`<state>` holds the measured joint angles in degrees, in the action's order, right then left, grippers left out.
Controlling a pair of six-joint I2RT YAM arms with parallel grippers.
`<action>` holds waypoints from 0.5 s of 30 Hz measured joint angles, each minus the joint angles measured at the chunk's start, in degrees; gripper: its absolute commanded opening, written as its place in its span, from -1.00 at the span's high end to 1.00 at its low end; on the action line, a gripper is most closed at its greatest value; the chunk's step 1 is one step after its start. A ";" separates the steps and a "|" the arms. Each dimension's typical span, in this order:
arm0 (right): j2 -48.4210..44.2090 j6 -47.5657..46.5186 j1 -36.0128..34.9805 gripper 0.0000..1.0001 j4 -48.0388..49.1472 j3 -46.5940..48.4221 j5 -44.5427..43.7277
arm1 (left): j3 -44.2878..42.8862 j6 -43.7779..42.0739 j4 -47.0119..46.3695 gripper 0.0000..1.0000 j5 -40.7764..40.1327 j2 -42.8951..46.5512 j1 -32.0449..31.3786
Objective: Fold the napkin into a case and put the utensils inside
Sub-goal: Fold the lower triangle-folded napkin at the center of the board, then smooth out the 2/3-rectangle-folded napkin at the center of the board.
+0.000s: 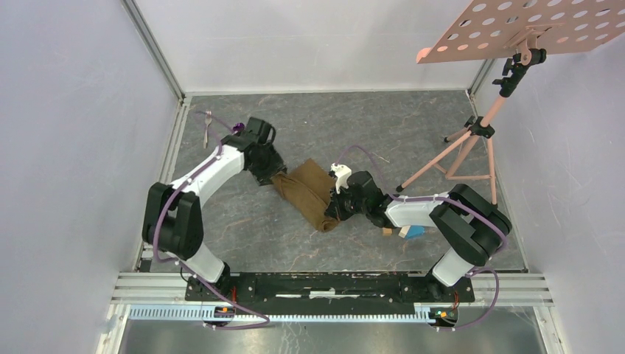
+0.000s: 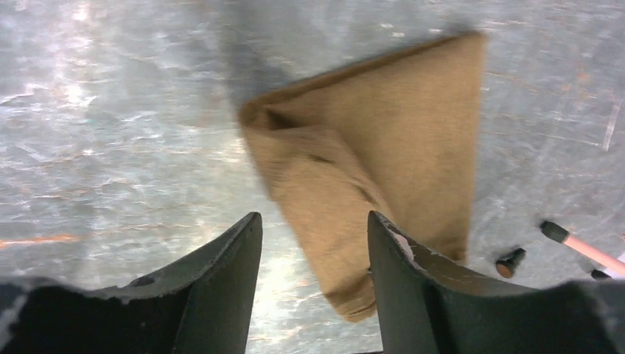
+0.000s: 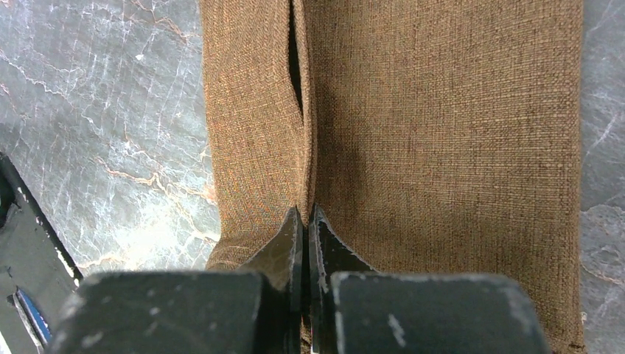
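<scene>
The brown napkin [image 1: 309, 193] lies only partly folded, slanting across the middle of the table. My left gripper [image 1: 276, 177] is at its far-left end, open; in the left wrist view the cloth [image 2: 383, 147] hangs loose between and beyond the gripper [image 2: 313, 221], gripped by neither finger. My right gripper [image 1: 335, 210] is at the near-right end, shut on a raised fold of the napkin [image 3: 442, 147], where the gripper [image 3: 305, 210] pinches the crease. The silver fork [image 1: 208, 118] and the purple spoon [image 1: 237, 127] lie at the far left, behind the left arm.
A pink tripod stand [image 1: 472, 147] with a perforated tray [image 1: 531, 26] stands at the right; one of its feet [image 2: 575, 240] lies near the napkin. A wooden block [image 1: 387, 231] and a blue block [image 1: 414, 231] sit under the right arm. Walls enclose the table.
</scene>
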<state>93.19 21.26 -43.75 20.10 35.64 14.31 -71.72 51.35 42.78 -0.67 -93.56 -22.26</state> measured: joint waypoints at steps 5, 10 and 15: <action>0.00 0.00 0.00 1.00 0.15 -0.26 0.00 | 10.29 -3.06 -6.05 0.34 4.63 2.32 6.36; 0.00 0.00 0.00 1.00 0.17 -0.26 0.00 | 11.80 -4.70 -10.47 0.47 8.37 1.81 6.75; 0.00 0.00 0.00 1.00 0.24 -0.26 0.02 | 11.80 -4.85 -14.21 0.49 10.71 -0.68 6.60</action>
<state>93.19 21.26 -43.75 20.34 35.38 14.33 -59.92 46.50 28.58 10.04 -94.24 -15.66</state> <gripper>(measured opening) 0.014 0.262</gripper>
